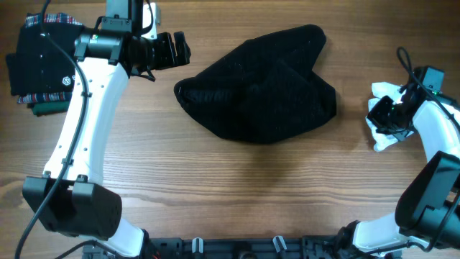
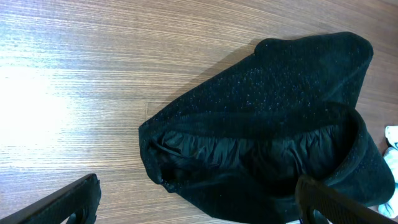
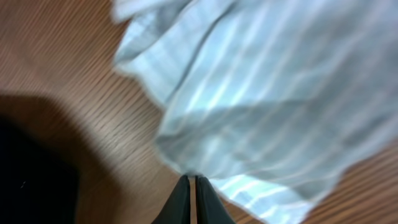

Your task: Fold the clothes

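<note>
Folding looks unstarted — the black garment (image 1: 262, 86) lies bunched just ahead of the open left pincer (image 1: 181, 49), the right pincer (image 3: 191, 180) is closed at the blue cloth (image 3: 267, 93).

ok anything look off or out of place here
The right tool is shut at the edge of the light blue cloth, off to the right, not at the black knit garment meant for folding, which lies bunched in the middle. The left tool hangs open near it.
</note>
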`<action>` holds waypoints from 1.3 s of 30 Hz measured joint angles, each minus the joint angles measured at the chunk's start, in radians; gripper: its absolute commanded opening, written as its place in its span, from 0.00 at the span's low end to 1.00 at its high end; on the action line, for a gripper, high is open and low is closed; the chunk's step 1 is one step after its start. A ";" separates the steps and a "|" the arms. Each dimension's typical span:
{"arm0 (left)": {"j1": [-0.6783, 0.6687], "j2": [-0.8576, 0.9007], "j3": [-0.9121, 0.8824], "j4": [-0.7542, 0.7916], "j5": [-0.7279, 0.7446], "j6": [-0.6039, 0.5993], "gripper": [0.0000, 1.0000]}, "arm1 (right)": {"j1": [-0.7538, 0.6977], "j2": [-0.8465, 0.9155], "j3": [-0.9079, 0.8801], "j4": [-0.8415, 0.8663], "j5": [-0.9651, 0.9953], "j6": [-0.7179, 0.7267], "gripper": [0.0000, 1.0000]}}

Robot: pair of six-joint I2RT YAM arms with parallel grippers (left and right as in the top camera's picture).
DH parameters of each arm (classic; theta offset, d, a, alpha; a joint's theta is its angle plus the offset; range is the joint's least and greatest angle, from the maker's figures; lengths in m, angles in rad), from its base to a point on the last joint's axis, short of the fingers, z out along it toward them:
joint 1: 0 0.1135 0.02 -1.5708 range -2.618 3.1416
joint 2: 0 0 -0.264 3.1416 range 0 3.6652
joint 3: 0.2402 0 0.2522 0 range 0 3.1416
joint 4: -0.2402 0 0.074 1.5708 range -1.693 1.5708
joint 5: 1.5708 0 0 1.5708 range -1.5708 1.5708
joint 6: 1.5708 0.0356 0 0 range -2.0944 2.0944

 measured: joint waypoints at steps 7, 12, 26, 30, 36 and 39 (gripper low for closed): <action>0.000 0.000 0.000 0.000 0.000 0.000 1.00 | -0.095 0.000 0.000 0.066 0.089 0.045 0.04; 0.000 0.000 0.000 0.000 -0.009 0.000 1.00 | -0.193 0.000 0.000 0.104 0.067 0.040 0.04; 0.000 0.000 0.000 0.000 -0.050 0.000 1.00 | -0.006 0.005 -0.001 0.184 -0.361 -0.314 0.04; 0.000 0.000 0.000 0.000 -0.057 0.000 1.00 | 0.028 0.062 -0.001 0.192 -0.351 -0.308 0.04; 0.000 0.000 0.000 -0.001 -0.061 0.000 1.00 | 0.027 0.152 -0.004 0.191 -0.311 -0.265 0.04; 0.000 0.000 0.000 -0.001 -0.061 0.000 1.00 | 0.027 0.154 -0.004 0.179 -0.259 -0.234 0.04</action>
